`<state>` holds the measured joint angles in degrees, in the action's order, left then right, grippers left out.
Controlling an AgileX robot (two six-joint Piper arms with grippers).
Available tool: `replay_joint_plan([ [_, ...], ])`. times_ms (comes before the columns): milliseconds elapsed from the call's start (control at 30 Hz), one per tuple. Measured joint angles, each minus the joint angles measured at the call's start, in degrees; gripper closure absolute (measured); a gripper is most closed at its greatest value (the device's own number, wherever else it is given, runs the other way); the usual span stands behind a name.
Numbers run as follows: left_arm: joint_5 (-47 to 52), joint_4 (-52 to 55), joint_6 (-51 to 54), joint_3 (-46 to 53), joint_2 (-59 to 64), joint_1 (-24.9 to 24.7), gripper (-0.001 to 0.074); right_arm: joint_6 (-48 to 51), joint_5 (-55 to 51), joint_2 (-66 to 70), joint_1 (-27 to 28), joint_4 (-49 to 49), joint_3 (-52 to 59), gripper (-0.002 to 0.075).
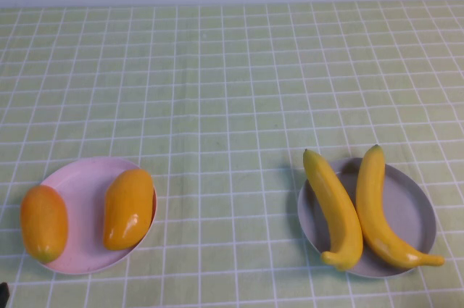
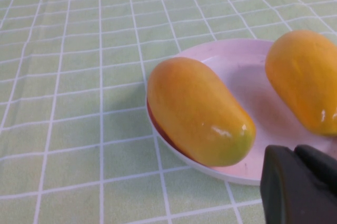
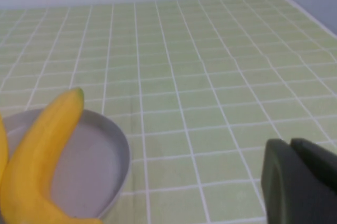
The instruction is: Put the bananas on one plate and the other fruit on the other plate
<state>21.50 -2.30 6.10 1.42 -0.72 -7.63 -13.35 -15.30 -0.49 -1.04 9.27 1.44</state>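
Two bananas (image 1: 333, 206) (image 1: 383, 210) lie side by side on the grey-blue plate (image 1: 415, 210) at the front right. Two orange mango-like fruits are on the pale pink plate (image 1: 83, 192) at the front left: one (image 1: 128, 208) lies inside it, the other (image 1: 43, 222) rests on its left rim and overhangs. My left gripper (image 2: 295, 153) is shut and empty, close beside the pink plate (image 2: 237, 71) and the near mango (image 2: 197, 110). My right gripper (image 3: 289, 145) is shut and empty, beside the grey plate (image 3: 89, 161) and a banana (image 3: 42, 145). Only a bit of my left gripper shows in the high view.
A green-and-white checked cloth (image 1: 232, 90) covers the whole table. A pale wall runs along the far edge. The table's right edge (image 3: 310, 16) shows in the right wrist view.
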Motion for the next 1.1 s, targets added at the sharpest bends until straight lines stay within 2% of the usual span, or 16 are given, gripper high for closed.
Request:
replay_joint_plan([
  [300,0.0,0.0,0.0,0.0,0.0,0.0,0.0737,1.1,-4.2,-0.1,0.0,-2.6,0.0,0.0742],
  [433,0.0,0.0,0.0,0.0,0.0,0.0,0.0736,14.2,-4.3,-0.3,0.0,-11.9,0.0,0.0742],
  [533,0.0,0.0,0.0,0.0,0.0,0.0,0.0737,18.9,-4.3,-0.3,0.0,-14.8,0.0,0.0742],
  [1100,0.0,0.0,0.0,0.0,0.0,0.0,0.0737,20.6,-4.5,-0.3,0.0,-15.9,0.0,0.0742],
])
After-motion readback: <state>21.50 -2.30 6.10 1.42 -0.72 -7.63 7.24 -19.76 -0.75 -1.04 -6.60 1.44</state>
